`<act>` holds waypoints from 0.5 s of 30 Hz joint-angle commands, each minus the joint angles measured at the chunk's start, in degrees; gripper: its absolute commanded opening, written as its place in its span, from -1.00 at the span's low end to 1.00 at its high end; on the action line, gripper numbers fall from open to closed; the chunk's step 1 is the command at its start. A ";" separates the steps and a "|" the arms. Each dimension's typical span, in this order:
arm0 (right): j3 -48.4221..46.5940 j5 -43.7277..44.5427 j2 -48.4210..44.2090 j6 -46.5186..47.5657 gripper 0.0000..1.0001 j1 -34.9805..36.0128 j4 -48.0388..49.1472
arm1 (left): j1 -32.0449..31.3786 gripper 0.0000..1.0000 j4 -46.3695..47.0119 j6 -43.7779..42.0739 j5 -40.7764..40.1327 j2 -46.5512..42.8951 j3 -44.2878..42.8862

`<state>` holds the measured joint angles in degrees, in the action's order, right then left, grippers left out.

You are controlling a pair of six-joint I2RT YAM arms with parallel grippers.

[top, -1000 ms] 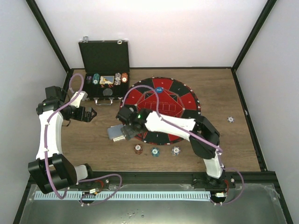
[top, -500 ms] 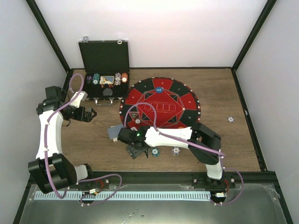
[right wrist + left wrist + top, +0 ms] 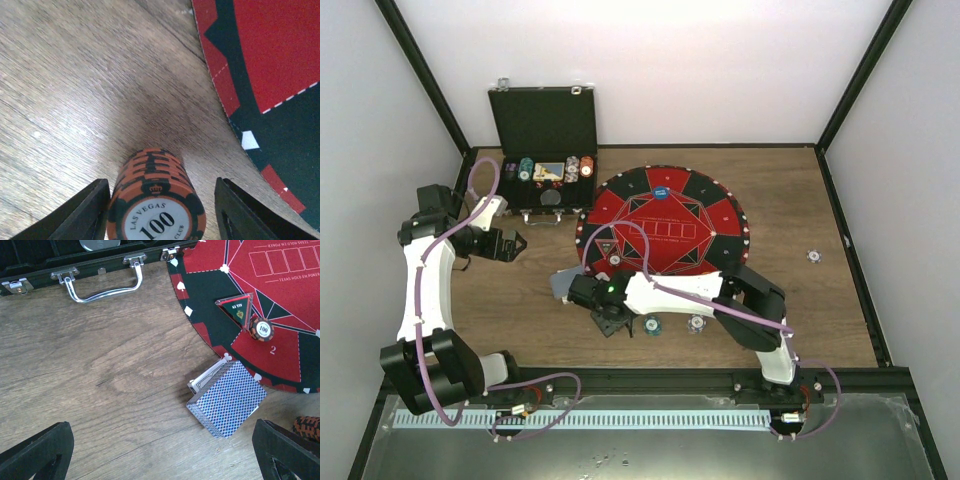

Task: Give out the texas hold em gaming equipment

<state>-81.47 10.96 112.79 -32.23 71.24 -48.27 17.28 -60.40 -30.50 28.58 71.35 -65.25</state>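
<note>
In the right wrist view a stack of brown-red chips (image 3: 157, 200) marked 100 stands on the wood between my right gripper's (image 3: 157, 217) fingers. The left finger (image 3: 82, 215) sits almost against the stack. A gap shows before the right finger, so the jaws are open around it. From above, that gripper (image 3: 610, 320) covers the stack. A teal chip (image 3: 652, 325) and a white chip (image 3: 696, 322) lie just to its right. The grey-blue card deck (image 3: 227, 397) rests at the mat's edge. My left gripper (image 3: 515, 242) hangs open and empty near the case.
The round red-and-black mat (image 3: 720, 215) carries a blue button (image 3: 660, 192), an all-in triangle (image 3: 237, 307) and one 100 chip (image 3: 262, 329). The open black case (image 3: 545, 120) stands at the back left. A lone chip (image 3: 813, 256) lies far right.
My right arm swung from over the card deck toward the near edge and came down around the brown-red chip stack, its jaws narrowing. The left arm stayed still.
</note>
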 commanded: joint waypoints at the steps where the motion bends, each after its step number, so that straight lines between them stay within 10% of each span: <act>1: -2.88 1.12 -0.11 -0.16 0.17 0.29 -0.06 | 0.40 1.00 -0.77 -1.31 0.16 -0.57 -0.91; 15: -1.83 0.82 -0.69 -0.29 -0.08 0.08 0.42 | 0.39 1.00 -0.85 -1.47 -0.05 -0.98 -0.75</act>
<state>-82.41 10.94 112.77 -32.18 71.24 -47.90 17.32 -60.66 -30.83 28.56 71.26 -65.25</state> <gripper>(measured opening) 0.481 0.999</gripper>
